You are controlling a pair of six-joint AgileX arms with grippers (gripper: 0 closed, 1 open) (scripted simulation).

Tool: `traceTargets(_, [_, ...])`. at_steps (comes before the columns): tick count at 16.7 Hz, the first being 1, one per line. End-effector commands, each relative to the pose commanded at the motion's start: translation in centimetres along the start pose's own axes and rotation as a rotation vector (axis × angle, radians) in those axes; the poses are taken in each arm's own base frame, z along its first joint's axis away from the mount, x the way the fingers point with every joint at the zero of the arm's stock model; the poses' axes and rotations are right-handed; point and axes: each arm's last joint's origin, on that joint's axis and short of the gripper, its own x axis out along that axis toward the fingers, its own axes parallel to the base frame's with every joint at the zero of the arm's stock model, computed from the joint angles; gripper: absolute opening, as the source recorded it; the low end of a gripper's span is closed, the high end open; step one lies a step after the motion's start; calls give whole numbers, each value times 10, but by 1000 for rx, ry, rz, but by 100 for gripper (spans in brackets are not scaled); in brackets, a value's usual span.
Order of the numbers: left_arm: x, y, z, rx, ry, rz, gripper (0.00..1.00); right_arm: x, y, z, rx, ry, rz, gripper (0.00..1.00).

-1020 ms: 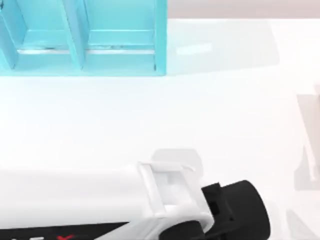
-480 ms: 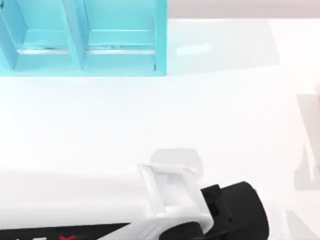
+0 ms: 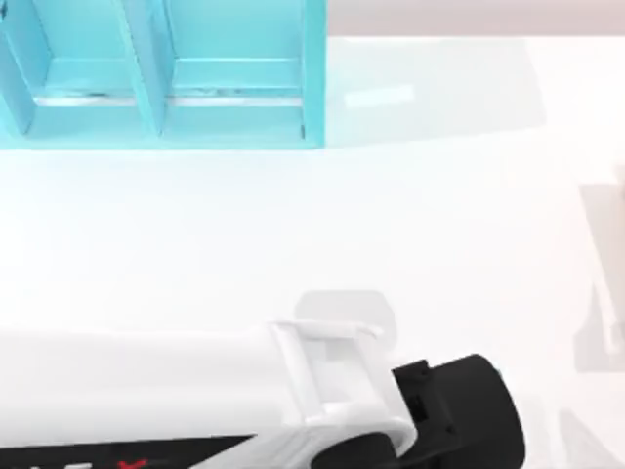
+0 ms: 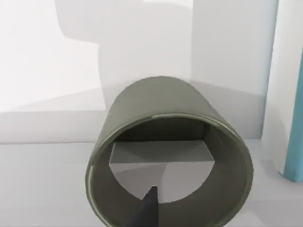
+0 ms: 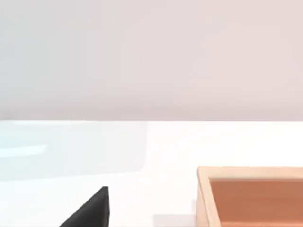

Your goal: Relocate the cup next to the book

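Observation:
An olive-green cup (image 4: 163, 118) looms close in the left wrist view, its open mouth turned toward the camera. My left gripper (image 4: 146, 215) reaches into that mouth at the near rim. In the top view my left arm stretches in from the left along the front edge, and its black gripper (image 3: 459, 415) sits at the front middle-right, covering the cup. My right gripper (image 5: 90, 210) appears as a black tip low in the right wrist view, over bare table. The book stands at the right edge of the left wrist view.
A large light-blue compartmented shelf unit (image 3: 161, 78) stands at the back left of the table. A teal vertical edge (image 4: 294, 118) rises beside the cup. An orange-brown open box (image 5: 251, 196) lies near my right gripper. The white table (image 3: 391, 225) stretches between them.
My left arm's black gripper end shifted slightly left in the top view, then held still. The shelf unit has not moved.

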Motion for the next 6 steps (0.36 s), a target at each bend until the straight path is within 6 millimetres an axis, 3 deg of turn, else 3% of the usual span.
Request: traceTargets(6, [0, 0, 0, 0, 0, 0, 100, 0, 0, 0, 0, 0, 0, 100])
